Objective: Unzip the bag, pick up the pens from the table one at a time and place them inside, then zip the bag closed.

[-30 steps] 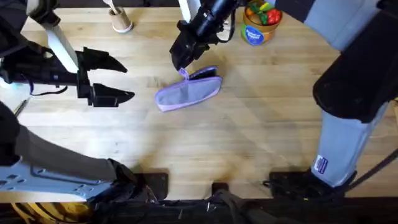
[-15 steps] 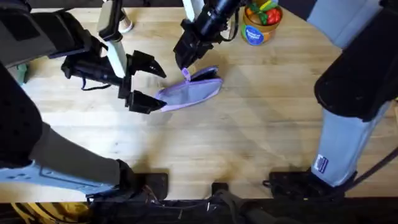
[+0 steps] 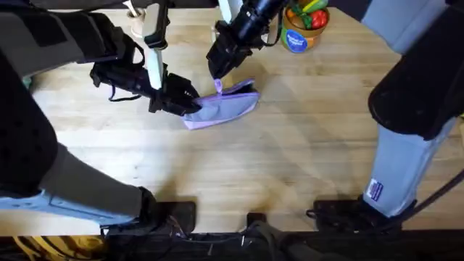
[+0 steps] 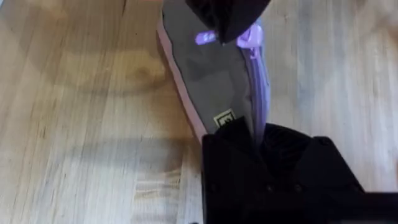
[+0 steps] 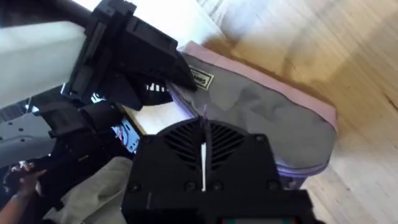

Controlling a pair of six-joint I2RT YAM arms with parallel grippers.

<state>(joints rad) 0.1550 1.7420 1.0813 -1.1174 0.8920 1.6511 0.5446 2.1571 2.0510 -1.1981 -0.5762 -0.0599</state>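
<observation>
The lavender bag (image 3: 226, 106) lies on the wooden table (image 3: 290, 167) behind the middle, its zip side facing the back. My left gripper (image 3: 187, 102) is shut on the bag's left end; in the left wrist view the bag (image 4: 208, 81) runs away from my black fingers (image 4: 249, 155), which clamp its end. My right gripper (image 3: 217, 71) reaches in from the back and is shut on the purple zip pull (image 3: 217, 87). In the right wrist view the bag (image 5: 273, 118) lies under that gripper, with the left gripper (image 5: 163, 70) at its far end. The pens are out of view.
A small tan cup (image 3: 138, 16) with white sticks stands at the back left, partly behind the left arm. A round can (image 3: 301, 29) topped with toy vegetables stands at the back right. The right arm's large dark link (image 3: 417, 80) rises along the right side.
The left arm swung in from the table's left side to the bag, and its open fingers closed on the bag's left end. The right gripper stayed on the zip pull.
</observation>
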